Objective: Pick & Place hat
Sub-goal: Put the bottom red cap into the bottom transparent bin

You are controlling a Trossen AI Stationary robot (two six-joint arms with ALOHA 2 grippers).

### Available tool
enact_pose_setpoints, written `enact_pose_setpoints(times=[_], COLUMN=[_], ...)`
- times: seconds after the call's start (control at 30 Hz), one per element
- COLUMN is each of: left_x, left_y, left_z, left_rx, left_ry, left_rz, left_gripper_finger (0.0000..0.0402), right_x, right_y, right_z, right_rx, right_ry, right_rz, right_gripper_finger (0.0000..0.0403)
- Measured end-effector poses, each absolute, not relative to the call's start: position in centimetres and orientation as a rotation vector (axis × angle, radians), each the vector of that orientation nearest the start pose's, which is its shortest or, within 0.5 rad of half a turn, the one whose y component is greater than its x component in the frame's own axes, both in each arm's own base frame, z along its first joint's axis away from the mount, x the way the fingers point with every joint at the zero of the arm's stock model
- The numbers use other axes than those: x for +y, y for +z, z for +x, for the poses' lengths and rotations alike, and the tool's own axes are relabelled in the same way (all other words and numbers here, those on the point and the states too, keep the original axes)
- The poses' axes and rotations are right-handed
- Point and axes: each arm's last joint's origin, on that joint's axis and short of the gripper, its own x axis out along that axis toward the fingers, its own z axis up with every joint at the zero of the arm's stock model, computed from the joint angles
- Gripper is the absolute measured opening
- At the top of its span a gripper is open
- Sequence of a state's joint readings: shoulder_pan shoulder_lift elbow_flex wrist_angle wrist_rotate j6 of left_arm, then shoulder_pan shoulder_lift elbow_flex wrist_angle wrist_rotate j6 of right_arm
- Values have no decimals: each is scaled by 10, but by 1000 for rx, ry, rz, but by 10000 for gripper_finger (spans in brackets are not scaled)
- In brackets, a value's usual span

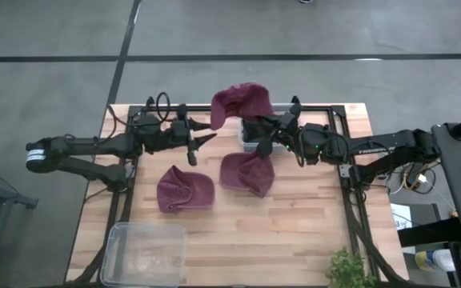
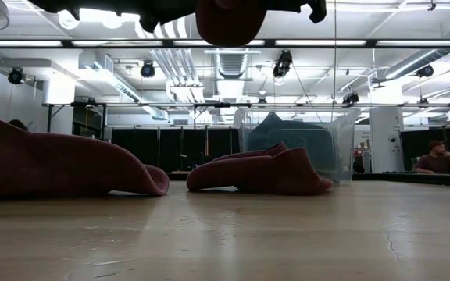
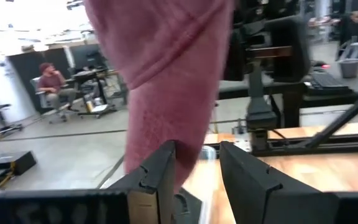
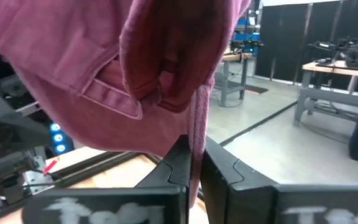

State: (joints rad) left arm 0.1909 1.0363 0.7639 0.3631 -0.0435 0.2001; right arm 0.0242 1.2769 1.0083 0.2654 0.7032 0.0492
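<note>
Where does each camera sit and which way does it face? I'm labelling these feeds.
High: above the table, looking straight down; both arms show.
Low: at tabletop height, looking level across at two hats and a bin; arm parts at the top edge.
Left wrist: past the open left gripper at the lifted hat.
Right wrist: past the right gripper, shut on that hat.
All four share the lifted hat.

Two hats [image 1: 186,190] [image 1: 246,174] lie side by side before the bin [image 1: 250,142].

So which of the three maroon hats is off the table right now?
The hat near the far edge, pinched by the right pincer; the other two lie flat.
</note>
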Motion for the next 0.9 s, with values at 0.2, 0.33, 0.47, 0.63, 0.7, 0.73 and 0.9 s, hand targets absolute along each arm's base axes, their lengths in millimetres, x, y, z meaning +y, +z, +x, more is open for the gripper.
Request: enact_pose_setpoints(times=[0.2,0.33,0.47,0.63,0.7,0.73,0.9], left_x=[45,47,48,47,49,49,48], left_y=[332,332,331,332,334,336,342], left_z=[230,229,229,228,227,226,222], left_rx=[-69,-55,-49,-55,-64,-69,-97], left_ry=[273,375,407,393,424,431,419], left_rz=[200,223,223,209,191,184,155], left_gripper_finger=[124,124,120,47,17,14,8], right_x=[-11,-10,-10,-10,-10,-9,-9], right_y=[351,350,349,348,349,349,350], right_z=[285,286,287,287,287,287,287], right_rx=[-19,-18,-19,-11,-12,-12,-13], right_ry=[-655,-626,-625,-624,-603,-591,-579], right_rz=[45,50,71,59,60,63,42], right_gripper_finger=[13,13,13,13,13,13,17])
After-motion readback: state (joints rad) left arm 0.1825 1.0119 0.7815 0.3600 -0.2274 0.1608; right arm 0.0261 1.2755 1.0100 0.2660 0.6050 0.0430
